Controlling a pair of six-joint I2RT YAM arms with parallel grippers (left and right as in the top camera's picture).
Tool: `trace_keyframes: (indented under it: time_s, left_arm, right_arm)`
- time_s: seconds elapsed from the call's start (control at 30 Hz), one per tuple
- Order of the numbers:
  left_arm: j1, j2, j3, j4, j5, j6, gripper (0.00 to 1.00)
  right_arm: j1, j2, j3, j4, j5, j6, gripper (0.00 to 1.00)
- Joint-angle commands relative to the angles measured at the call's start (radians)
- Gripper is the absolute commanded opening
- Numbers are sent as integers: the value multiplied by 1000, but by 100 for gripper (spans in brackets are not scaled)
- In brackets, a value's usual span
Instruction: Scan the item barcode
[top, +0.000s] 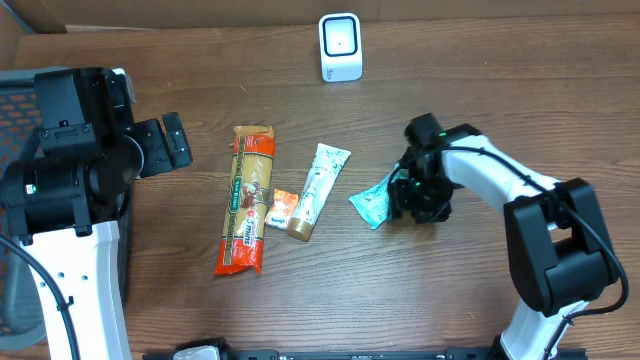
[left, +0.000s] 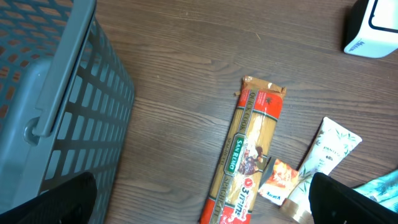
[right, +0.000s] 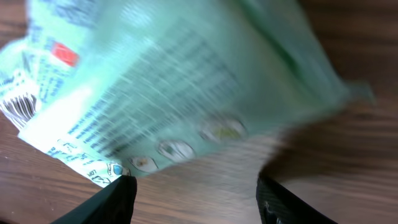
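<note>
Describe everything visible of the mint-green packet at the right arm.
The mint-green plastic packet is a glossy pouch printed with fine text, a red patch, a row of round icons and a barcode near one edge. It lies under the part-open right gripper, which is not gripping it, on the brown wooden table, right of the white gold-capped tube. Blur hides finer detail.

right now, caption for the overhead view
The right claw is over a teal packet near pasta bag, tube and white scanner.
</note>
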Motion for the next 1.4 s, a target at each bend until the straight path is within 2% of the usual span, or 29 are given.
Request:
trace_keyframes:
  time_s: [0.0, 0.2, 0.4, 0.53, 0.7, 0.97, 1.1, 1.3, 1.37]
  left_arm:
    - [-2, 5, 6, 1, 12, 16, 100]
    - [-2, 5, 6, 1, 12, 15, 100]
    - [-2, 5, 6, 2, 12, 16, 100]
    - [-2, 5, 6, 1, 12, 16, 100]
    - [-2, 5, 6, 1, 12, 16, 100]
    - [-2, 5, 6, 1, 12, 16, 100]
    - [-2, 5, 6, 1, 12, 16, 100]
    - [-2, 5, 6, 1, 12, 16, 100]
    - [-2, 5, 6, 1, 12, 16, 100]
  right_arm:
    - [-35, 1, 0, -2, -29, -121, 64]
    - [-94, 1, 126, -80, -118, -285, 66]
    - [-127, 1, 203, -36, -117, -545, 91]
    - [-128, 17, 197, 46, -117, -660, 92]
    - [-128, 74, 197, 77, -122, -679, 91]
    - [-128, 165, 197, 75, -193, -684, 78]
    - [-128, 166, 194, 62, -249, -683, 66]
    - [-128, 166, 97, 98, -248, -646, 59]
    - [-128, 166, 50, 139, -245, -604, 50]
